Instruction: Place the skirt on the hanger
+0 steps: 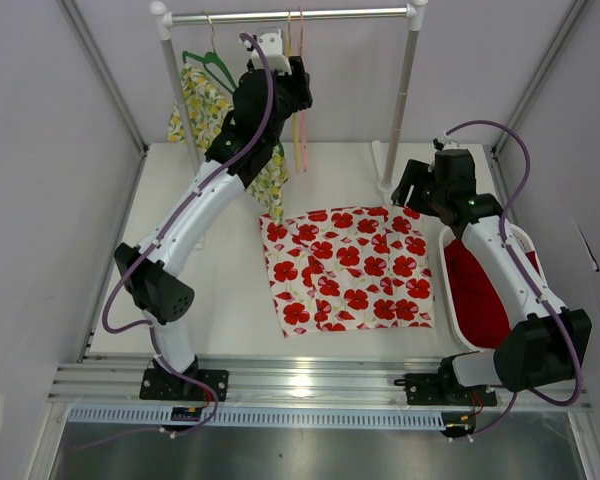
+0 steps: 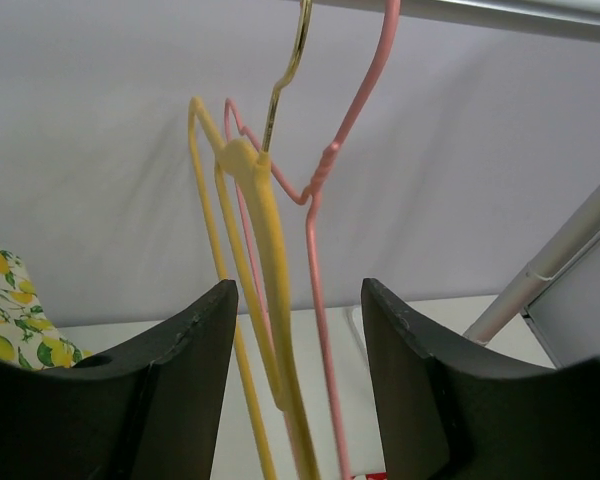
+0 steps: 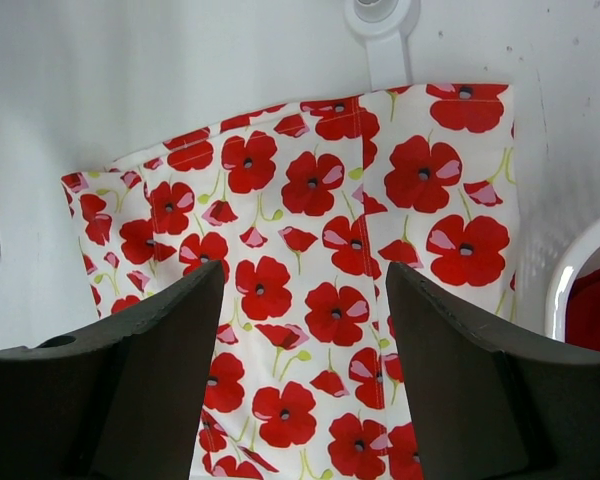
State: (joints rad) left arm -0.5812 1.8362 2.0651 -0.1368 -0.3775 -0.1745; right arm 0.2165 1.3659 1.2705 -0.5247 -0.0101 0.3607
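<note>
A white skirt with red poppies [image 1: 348, 268] lies flat on the table; it also fills the right wrist view [image 3: 320, 290]. A yellow hanger [image 2: 265, 300] and a pink hanger [image 2: 320, 240] hang from the rail [image 1: 290, 15]. My left gripper [image 2: 298, 380] is raised at the rail, open, with both hangers between its fingers and not clamped. My right gripper [image 3: 305, 340] is open above the skirt's far right part, holding nothing.
A lemon-print garment [image 1: 215, 120] hangs on a green hanger at the rail's left. The rack's right post [image 1: 405, 90] stands on a white foot [image 3: 380, 20]. A white basket [image 1: 450, 290] holding red cloth sits at the right.
</note>
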